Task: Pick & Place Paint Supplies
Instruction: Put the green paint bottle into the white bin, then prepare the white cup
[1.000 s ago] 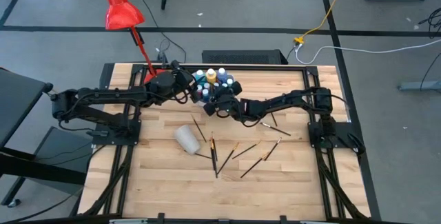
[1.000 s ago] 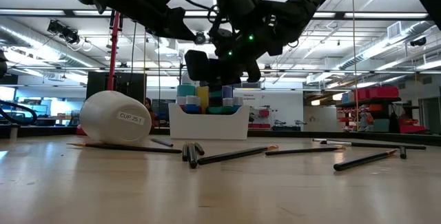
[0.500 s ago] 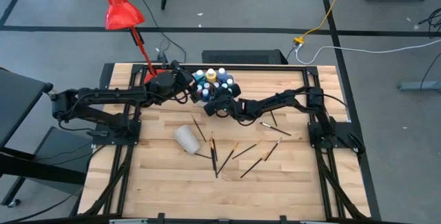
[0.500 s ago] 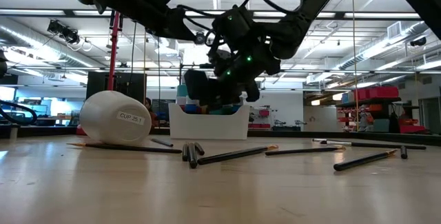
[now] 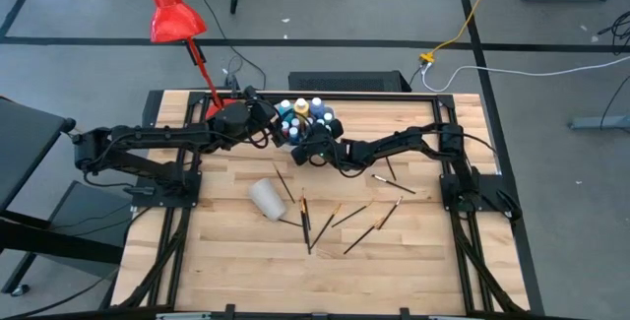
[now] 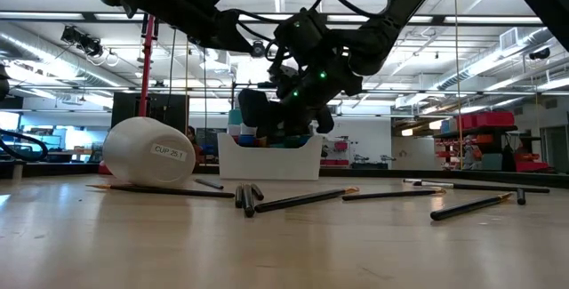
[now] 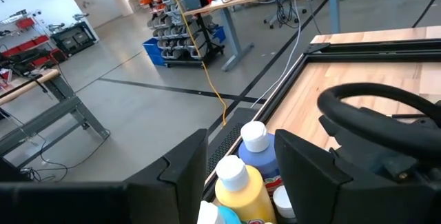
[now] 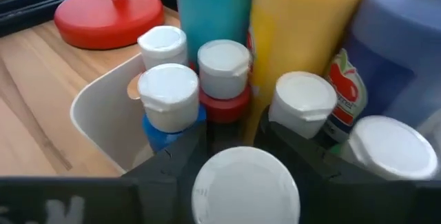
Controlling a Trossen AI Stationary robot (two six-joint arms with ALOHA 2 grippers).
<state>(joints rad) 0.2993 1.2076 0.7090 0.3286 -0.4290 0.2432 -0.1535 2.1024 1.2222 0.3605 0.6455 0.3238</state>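
Now my right hand (image 5: pixel 303 143) has come down into the white bin (image 6: pixel 267 160), with a white-capped bottle (image 8: pixel 244 186) between its fingers; whether they grip it, I cannot tell. My left hand (image 5: pixel 266 123) waits part open above the bin. Brushes (image 5: pixel 325 224) lie on the surface (image 5: pixel 226 261), not yet collected.

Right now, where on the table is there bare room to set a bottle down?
The near strip of the table, below the brushes, is bare, as is the wood left of the cup. The bin is packed with bottles, with both tools over it.
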